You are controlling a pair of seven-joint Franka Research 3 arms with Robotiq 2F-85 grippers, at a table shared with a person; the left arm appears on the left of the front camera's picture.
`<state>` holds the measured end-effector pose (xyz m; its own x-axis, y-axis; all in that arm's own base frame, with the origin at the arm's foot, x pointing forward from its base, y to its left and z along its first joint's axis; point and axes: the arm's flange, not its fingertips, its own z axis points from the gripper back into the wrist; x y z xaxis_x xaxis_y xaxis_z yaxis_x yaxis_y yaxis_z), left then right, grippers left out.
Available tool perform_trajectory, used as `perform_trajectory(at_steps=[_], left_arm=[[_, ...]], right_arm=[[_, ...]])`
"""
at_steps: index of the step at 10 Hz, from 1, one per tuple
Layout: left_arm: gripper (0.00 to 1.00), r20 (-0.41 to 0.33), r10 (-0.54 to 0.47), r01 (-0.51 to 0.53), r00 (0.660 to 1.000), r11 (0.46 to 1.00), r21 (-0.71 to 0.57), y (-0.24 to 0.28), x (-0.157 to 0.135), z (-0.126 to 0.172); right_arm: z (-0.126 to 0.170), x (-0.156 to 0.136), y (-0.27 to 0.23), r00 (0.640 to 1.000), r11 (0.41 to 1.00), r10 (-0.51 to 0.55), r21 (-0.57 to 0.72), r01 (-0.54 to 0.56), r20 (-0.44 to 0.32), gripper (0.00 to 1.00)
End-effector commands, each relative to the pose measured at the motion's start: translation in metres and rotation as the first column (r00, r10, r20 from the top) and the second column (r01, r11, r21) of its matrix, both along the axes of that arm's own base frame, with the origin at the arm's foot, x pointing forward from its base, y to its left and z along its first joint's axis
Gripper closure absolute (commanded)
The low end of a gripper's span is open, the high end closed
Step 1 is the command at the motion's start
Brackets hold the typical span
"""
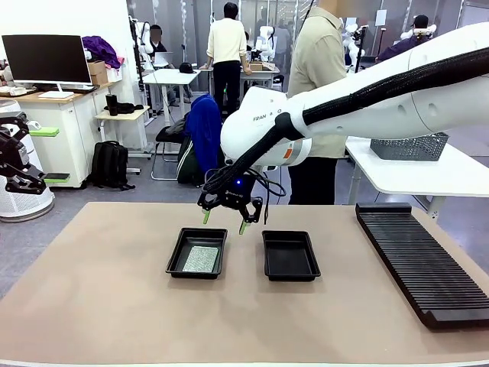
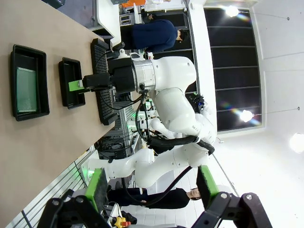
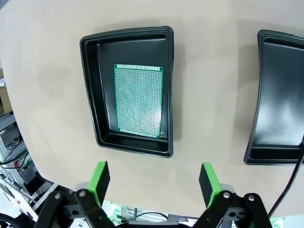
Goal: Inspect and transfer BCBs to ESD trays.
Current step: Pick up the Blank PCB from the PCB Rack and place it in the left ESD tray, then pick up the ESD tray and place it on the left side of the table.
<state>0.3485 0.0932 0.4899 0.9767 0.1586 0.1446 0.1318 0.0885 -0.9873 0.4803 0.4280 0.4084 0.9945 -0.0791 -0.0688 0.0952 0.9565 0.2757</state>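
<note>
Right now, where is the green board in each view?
Front view: the board lies in its tray, left of centre.
Left wrist view: the board is upper left, near the picture's edge.
Right wrist view: the board is at the middle, slightly left.
Shared landmark: the empty tray beside it.

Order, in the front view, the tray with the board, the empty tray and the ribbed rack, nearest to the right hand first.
1. Left tray, holding the board, just below the right hand.
2. Empty tray, to its right.
3. Ribbed rack, at the table's right edge.
</note>
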Motion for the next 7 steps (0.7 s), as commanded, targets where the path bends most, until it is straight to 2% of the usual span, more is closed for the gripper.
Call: perform_trajectory(at_steps=[1,7], left_arm=[[0.00,0.000,0.002,-0.002,1.000,1.000,-0.002,0.0006,-0.0009,-0.0001],[0.00,0.000,0.002,-0.002,1.000,1.000,-0.002,0.0006,-0.0009,-0.0001]], right_arm=[[-0.0025,-0.0023,-0.0009,1.000,1.000,-0.003,0.014,0.003,0.002,0.00],[-0.0025,-0.0023,-0.0009,1.000,1.000,-0.003,0.014,0.003,0.002,0.00]])
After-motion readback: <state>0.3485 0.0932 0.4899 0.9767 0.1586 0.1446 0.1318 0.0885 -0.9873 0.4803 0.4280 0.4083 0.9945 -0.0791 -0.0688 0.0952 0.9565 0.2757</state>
